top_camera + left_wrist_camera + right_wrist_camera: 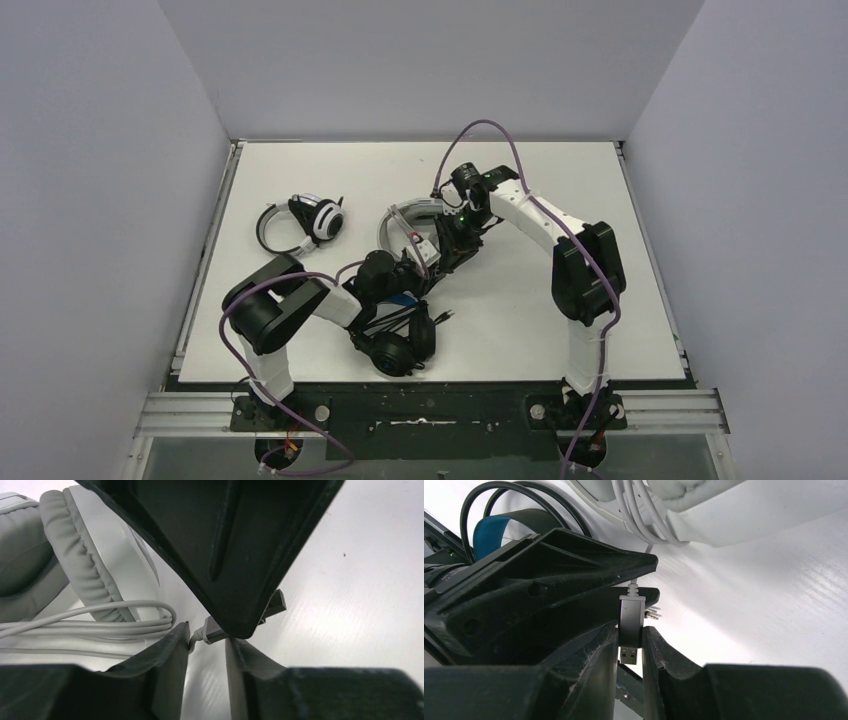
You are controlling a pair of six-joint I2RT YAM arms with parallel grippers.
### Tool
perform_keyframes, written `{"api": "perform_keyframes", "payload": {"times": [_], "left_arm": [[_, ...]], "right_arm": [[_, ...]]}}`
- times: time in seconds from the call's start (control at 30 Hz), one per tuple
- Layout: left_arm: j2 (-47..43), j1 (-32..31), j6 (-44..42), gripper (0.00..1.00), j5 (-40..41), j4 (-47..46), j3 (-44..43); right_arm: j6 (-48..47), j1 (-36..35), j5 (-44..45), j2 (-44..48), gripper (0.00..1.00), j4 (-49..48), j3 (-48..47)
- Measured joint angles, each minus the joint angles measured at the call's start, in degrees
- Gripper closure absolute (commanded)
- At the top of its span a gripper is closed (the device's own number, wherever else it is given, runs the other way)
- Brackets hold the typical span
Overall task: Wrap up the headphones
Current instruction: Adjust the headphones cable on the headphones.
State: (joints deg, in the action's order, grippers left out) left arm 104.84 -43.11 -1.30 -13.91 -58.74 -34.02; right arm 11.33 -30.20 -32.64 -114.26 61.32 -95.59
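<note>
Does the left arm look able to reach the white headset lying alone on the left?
Probably yes: the white headset lies apart, with bare table between it and the left gripper.

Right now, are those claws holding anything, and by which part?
The right gripper pinches the pale cable's USB plug by its grey body. The left gripper straddles the cable behind it; it does not grip it yet.

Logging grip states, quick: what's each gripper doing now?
Left gripper: slightly open, pale cable between its tips.
Right gripper: shut on the USB plug.
</note>
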Motion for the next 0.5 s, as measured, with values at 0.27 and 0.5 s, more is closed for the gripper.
{"api": "perform_keyframes", "payload": {"times": [0.27,0.5], "left_arm": [[0.1,0.0,0.3,0.97,0.8,0.1,1.3],[0.1,0.1,3.4,1.0,2.6,-2.1,1.6]], "right_arm": [[1.8,0.0,0.2,0.0,0.77,-1.5,-0.1],[3.1,1.0,-0.4,0.0,0.5,-2.3,-0.1]]}}
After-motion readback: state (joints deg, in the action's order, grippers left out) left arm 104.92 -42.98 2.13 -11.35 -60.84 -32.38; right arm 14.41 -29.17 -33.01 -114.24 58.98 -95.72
